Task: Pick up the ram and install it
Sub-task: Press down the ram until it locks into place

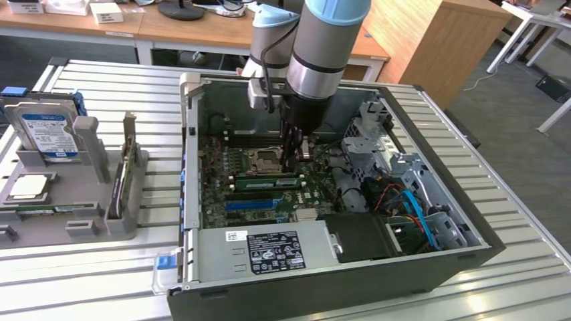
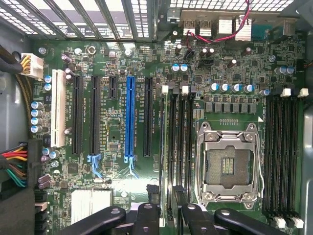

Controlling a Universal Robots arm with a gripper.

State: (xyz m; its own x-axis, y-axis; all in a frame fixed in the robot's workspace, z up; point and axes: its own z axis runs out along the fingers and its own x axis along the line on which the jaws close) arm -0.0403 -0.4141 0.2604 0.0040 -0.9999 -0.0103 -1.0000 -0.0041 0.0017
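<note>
Ram [image 1: 264, 182] lies in a slot on the near side of the processor socket [image 1: 264, 159] in your exterior view, while your wrist view shows it edge-on under the spread end effector [image 2: 165, 215], its seating hard to judge.

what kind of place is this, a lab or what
Likely a robotics lab or workshop for computer assembly: an open desktop case sits on a slatted metal table, a grey fixture beside it holds a hard drive, and wooden desks stand behind.
</note>
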